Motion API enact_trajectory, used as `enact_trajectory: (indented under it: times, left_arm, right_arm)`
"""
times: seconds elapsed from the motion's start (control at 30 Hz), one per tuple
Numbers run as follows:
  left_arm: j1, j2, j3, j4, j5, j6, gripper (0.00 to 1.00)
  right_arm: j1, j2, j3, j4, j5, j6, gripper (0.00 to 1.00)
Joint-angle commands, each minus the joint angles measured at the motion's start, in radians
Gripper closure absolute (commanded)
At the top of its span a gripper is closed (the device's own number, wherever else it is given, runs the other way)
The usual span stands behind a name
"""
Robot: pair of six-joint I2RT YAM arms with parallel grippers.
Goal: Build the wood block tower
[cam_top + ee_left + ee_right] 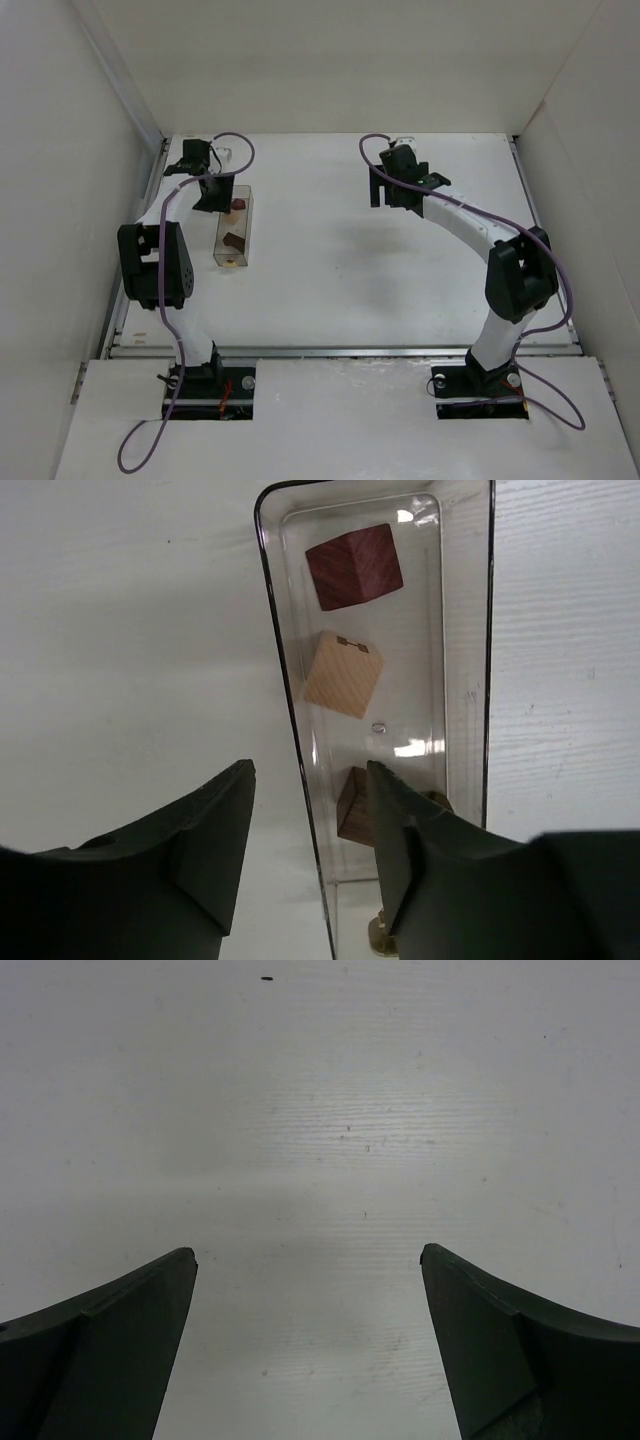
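1. Uses the white table's (380, 280) left edge for the clear box (290, 680), likely corralling parts.
2. Closes the left hand (310, 780) astride the box wall, apparently targeting a block; parks the right hand (308, 1255), open, near the far edge.
3. Leaves four pieces unstacked inside: maroon block (353, 565), tan cube (343, 673) with a dark mark, small yellow piece, dark brown block (355, 805) nearest the left hand.

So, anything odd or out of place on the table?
Nothing spilled or damaged. The maroon block, tan cube and brown block lie in the clear box, each turned differently, with a small yellow piece; left end effector closing over its wall.
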Motion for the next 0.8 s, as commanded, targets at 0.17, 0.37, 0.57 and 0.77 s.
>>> enact_trajectory:
  times: [0.17,0.37,0.57,0.77]
  left_arm:
    - [-0.003,0.040,-0.044,-0.002,-0.038,-0.019,0.65]
    - [-0.003,0.062,-0.063,0.016,-0.061,-0.019,0.87]
    - [-0.012,0.053,-0.005,0.030,-0.182,-0.041,1.00]
    - [-0.147,0.068,0.058,0.134,-0.652,0.040,1.00]
  right_arm:
    - [0.000,-0.031,0.008,0.052,0.023,0.000,0.00]
    - [0.009,-0.031,0.008,0.052,0.033,0.000,0.00]
    - [0.009,-0.040,0.008,0.043,0.062,0.000,0.00]
    - [0.018,-0.049,-0.001,0.033,0.080,0.000,0.00]
